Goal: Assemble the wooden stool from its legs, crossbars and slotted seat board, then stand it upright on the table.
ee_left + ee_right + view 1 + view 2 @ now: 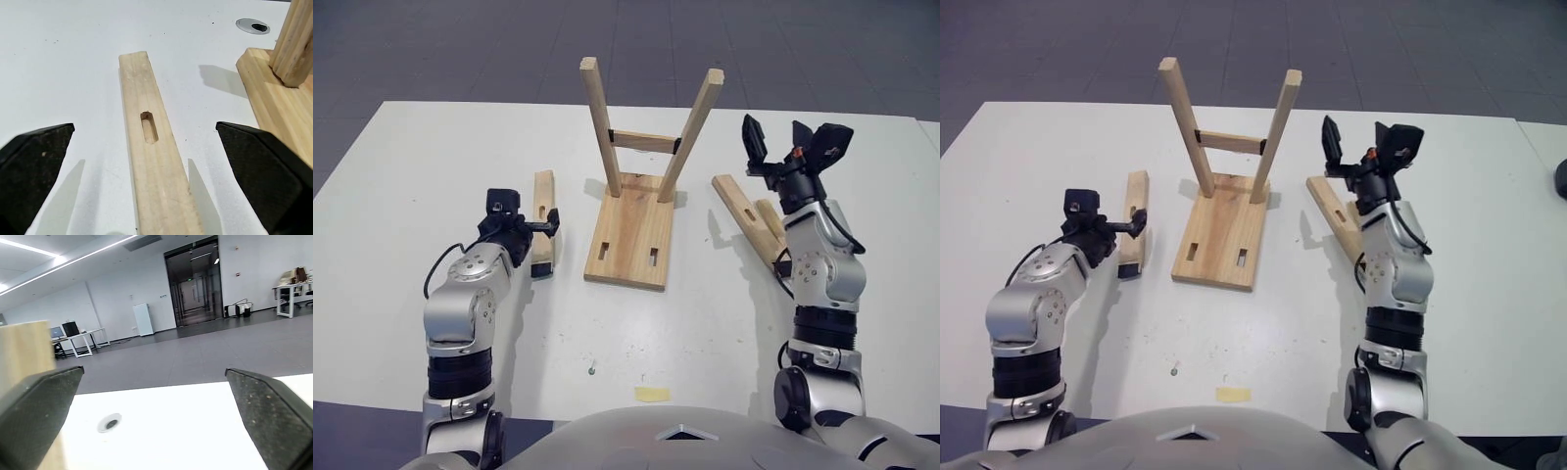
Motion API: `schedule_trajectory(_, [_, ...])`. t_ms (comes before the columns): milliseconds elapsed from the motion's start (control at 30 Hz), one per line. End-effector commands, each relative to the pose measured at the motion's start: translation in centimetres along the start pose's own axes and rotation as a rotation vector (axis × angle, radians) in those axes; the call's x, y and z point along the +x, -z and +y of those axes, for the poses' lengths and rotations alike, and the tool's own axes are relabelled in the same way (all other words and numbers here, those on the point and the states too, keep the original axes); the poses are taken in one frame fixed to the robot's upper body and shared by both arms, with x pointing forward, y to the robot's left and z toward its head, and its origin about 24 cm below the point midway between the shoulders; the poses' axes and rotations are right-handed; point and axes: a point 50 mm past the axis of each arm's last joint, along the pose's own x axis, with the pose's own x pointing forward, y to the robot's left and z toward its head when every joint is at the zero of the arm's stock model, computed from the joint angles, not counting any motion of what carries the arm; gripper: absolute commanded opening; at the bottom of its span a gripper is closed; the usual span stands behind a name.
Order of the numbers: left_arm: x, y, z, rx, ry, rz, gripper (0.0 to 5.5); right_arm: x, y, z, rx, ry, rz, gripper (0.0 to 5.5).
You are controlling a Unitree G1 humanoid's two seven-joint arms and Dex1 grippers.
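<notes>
Left side: your left gripper (145, 126) is hovering wide open and empty. Its fingers (39, 161) are straddling the pale wooden leg with an oval slot (544, 194), which is lying flat on the white bench (431, 166) near the board.

Centre: the light wooden seat board (626, 245) is lying flat. It is carrying two upright legs (602, 122) at its far end, joined by a short crossbar (644, 142). The two near slots (602, 252) are sitting empty.

Right side: two more loose wooden pieces (739, 206) are lying side by side. Your right gripper (793, 125) is raised near them, spread wide and holding nothing.

Judgement: you are about halfway and starting on the second leg pair. Next you are needing to close squarely on the slotted leg, clear of its mortise, before lifting.
</notes>
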Motion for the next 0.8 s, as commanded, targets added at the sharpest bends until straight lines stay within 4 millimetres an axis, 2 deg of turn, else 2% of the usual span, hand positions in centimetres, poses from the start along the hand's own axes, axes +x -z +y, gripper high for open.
schedule_trajectory(33, [0.0,-1.3,0.1,-0.003,0.002,-0.058,5.40,-0.9,-0.1,-4.0,-0.124,0.029,0.148,5.39])
schedule_trajectory(133, [-0.7,-3.2,0.8,-0.032,-0.010,-0.190,5.40,-1.8,0.3,-6.6,-0.241,0.045,0.271,5.39])
schedule_trajectory(267, [-1.7,-5.4,1.8,-0.047,-0.019,-0.321,5.40,-3.6,1.4,-8.6,-0.344,0.023,0.429,5.39])
schedule_trajectory(367, [-1.7,-5.5,2.6,-0.016,-0.051,-0.315,5.40,-4.9,3.2,-8.5,-0.391,-0.042,0.571,5.39])
schedule_trajectory(467, [-1.7,-5.3,2.7,-0.020,-0.053,-0.307,5.40,-5.7,4.0,-8.0,-0.412,-0.069,0.624,5.39])
schedule_trajectory(700, [-1.7,-5.1,2.4,-0.024,-0.055,-0.305,5.40,-6.7,5.0,-8.1,-0.452,-0.044,0.718,5.39])
schedule_trajectory(800, [-1.7,-5.0,2.3,-0.027,-0.055,-0.303,5.40,-6.9,5.3,-8.3,-0.405,-0.005,0.751,5.39])
